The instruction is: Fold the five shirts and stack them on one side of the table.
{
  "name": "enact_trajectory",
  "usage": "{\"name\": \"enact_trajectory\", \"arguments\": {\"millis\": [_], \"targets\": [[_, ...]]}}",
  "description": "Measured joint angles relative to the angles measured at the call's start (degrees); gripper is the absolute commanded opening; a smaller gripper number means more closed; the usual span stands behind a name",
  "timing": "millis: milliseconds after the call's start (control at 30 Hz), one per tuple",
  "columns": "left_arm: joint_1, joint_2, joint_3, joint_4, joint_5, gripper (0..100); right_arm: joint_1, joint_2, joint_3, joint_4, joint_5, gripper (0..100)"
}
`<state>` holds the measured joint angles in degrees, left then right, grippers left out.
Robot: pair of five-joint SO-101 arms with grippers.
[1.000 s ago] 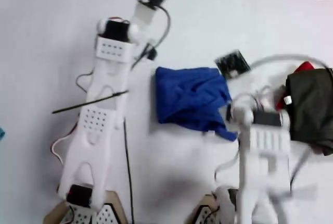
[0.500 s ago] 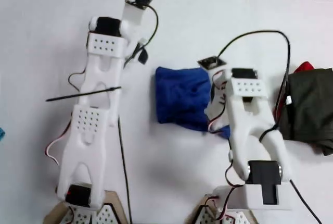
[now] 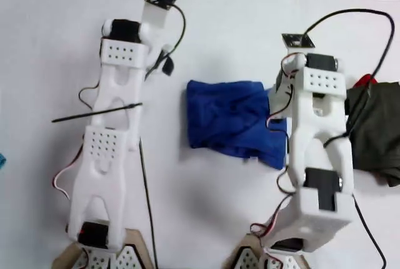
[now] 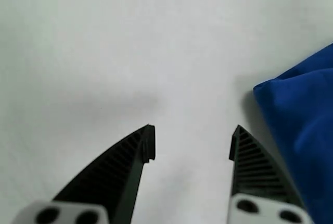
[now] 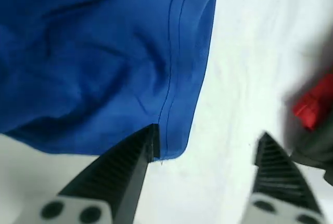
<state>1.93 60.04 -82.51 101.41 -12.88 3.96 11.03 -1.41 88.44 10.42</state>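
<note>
Blue shirt (image 3: 228, 119) lies bunched in a rough, creased square mid-table between my arms. The dark shirt (image 3: 375, 131) and red shirt (image 3: 365, 81) at the right edge are, I judge, the stack it joins. Left wrist: my left gripper (image 4: 192, 135) hangs spread over bare table (image 4: 104, 36), just beside the shirt's corner. Right wrist: my right gripper (image 5: 208, 138) gapes too, one finger at the hemmed corner, placed to pinch.

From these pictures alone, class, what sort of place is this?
Probably a robotics lab bench: the left arm and right arm stand on a white table, with exposed cables and a blue shirt between them.
</note>
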Motion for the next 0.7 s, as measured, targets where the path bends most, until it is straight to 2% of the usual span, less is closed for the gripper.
{"name": "enact_trajectory", "arguments": {"millis": [267, 433, 567, 700], "targets": [[-1.9, -0.1, 5.8, 0.0, 0.0, 25, 0.4, 8.6, -8.3, -2.2, -5.2, 36.2], [-2.3, -0.1, 7.5, 0.0, 0.0, 25, -3.6, 13.7, -13.2, -5.5, -6.1, 36.2], [-2.3, -0.1, 7.9, 0.0, -1.1, 25, -6.0, 15.3, -21.5, -6.0, 3.7, 36.2], [-2.3, -0.1, 7.9, 0.0, -2.7, 25, -8.8, 16.2, -27.7, -5.4, 24.6, 36.2]]}}
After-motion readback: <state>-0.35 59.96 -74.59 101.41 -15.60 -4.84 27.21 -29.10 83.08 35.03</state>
